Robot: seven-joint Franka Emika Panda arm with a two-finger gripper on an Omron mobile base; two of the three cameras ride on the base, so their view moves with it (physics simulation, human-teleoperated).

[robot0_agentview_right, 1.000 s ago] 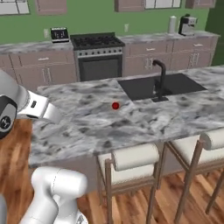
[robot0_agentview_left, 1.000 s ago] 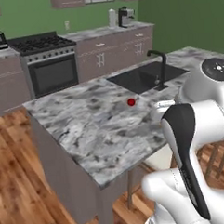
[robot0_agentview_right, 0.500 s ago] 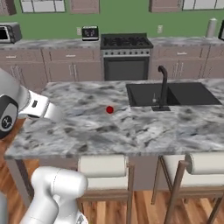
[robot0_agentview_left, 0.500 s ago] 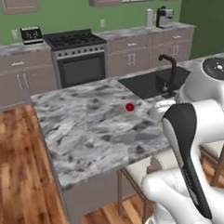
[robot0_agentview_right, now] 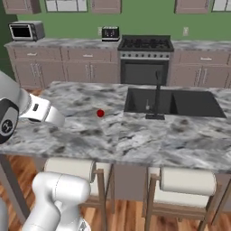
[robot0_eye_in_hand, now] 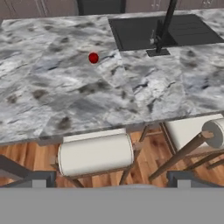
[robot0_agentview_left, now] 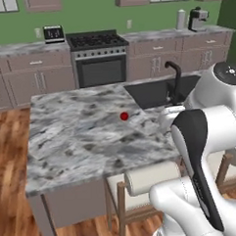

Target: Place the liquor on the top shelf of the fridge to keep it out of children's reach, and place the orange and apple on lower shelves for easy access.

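The apple [robot0_agentview_left: 124, 116] is a small glossy red ball lying alone on the grey marble island counter [robot0_agentview_left: 77, 137], just left of the sink. It also appears as the apple [robot0_agentview_right: 100, 113] from the right side and as the apple [robot0_eye_in_hand: 93, 57] in the hand view. My gripper [robot0_eye_in_hand: 112, 179] hangs in front of the island's near edge, well short of the apple. Its dark fingertips [robot0_eye_in_hand: 41, 178] stand wide apart, open with nothing between them. The liquor, the orange and the fridge are out of view.
A black sink [robot0_agentview_right: 173, 102] with a tall dark faucet [robot0_agentview_right: 157, 92] is set in the island right of the apple. Two white-cushioned stools [robot0_eye_in_hand: 95, 154] stand under the near edge. A stove [robot0_agentview_left: 98, 57], a toaster [robot0_agentview_right: 110, 32] and a microwave [robot0_agentview_right: 25, 30] line the back counter.
The whole picture has shifted, so the base has moved around the island. The apple stays where it was on the counter. The gripper stays open.
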